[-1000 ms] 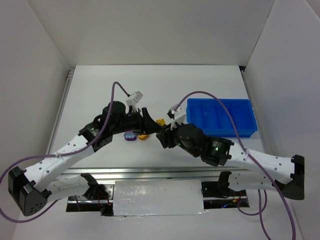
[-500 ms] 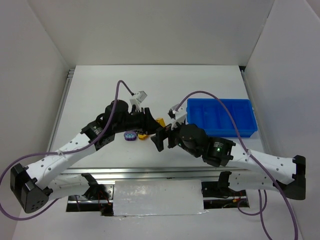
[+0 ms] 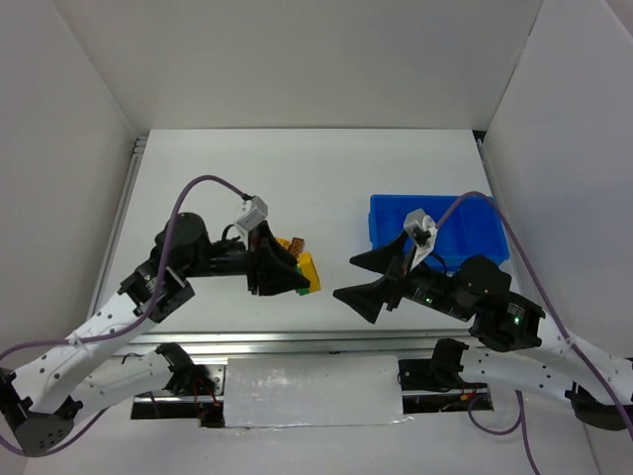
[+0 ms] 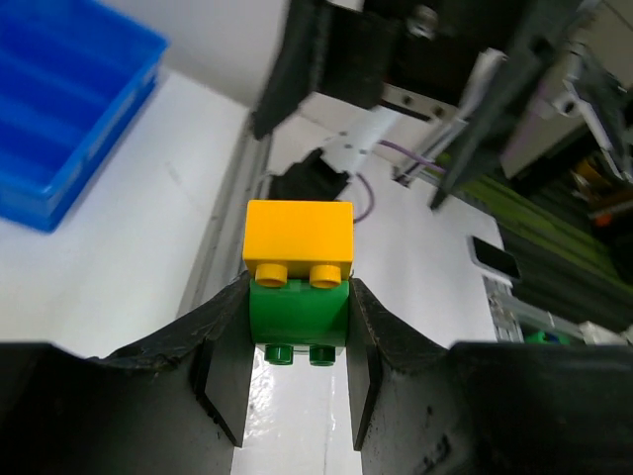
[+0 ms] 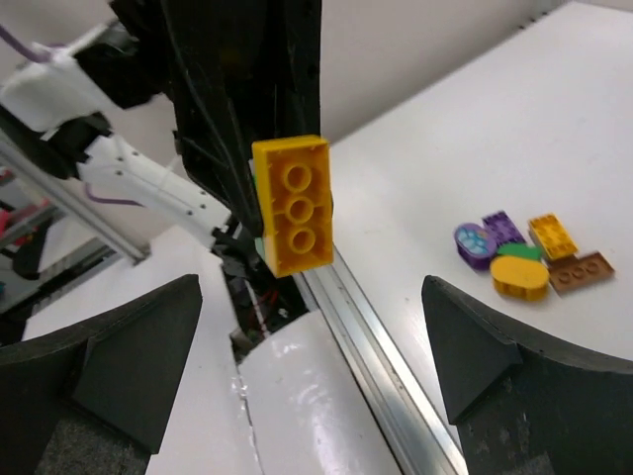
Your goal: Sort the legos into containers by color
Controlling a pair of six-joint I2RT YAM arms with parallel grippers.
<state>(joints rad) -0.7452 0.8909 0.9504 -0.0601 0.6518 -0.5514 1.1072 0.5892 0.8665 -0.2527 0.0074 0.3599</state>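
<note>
Clamping a green brick [image 4: 297, 315] with a yellow brick [image 4: 299, 237] stacked on it, the left gripper [image 4: 297, 329] holds the pair off the table [image 3: 326, 168], well left of the blue tray [image 3: 475, 213]. Between them hangs the right gripper [image 3: 368, 279], jaws spread wide and empty, its arm hiding the tray's near edge. The other legos [image 5: 524, 255] lie clustered on the table, left of the tray.
</note>
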